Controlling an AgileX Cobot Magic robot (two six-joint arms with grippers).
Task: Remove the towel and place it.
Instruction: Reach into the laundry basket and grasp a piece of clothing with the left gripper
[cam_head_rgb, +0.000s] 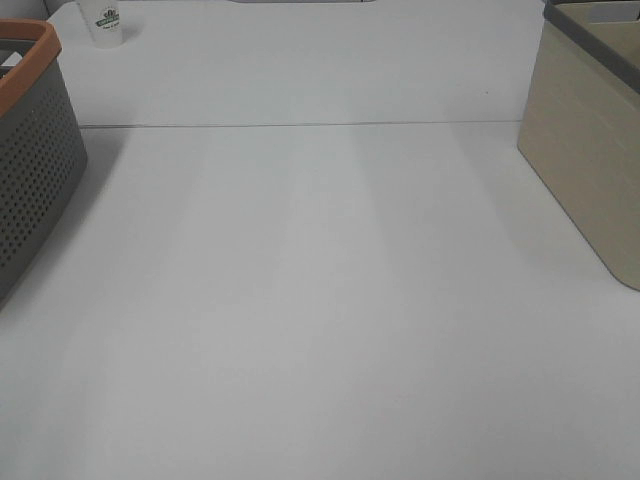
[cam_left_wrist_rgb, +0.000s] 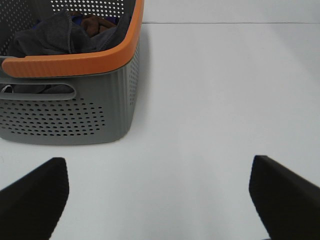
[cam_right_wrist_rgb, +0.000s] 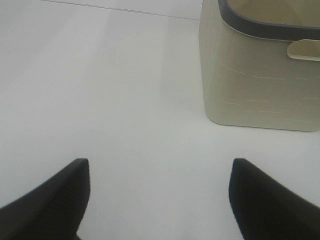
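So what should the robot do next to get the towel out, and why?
Probably raise the left gripper and bring it over the basket. The dark towel lies bunched inside, behind the orange rim. The gripper is open, holds nothing and sits outside the basket over the bare table, facing the basket's side wall, so it likely has to reach in from above.

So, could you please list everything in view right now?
table: one, white, under everything.
laundry basket: one, grey perforated with orange rim, left edge of the table.
towel: one, dark charcoal, bunched inside the laundry basket.
bin: one, beige with dark grey rim, right edge of the table.
paper cup: one, white with green print, far left corner.
left gripper: one, black, open, near the laundry basket.
right gripper: one, black, open, near the bin.
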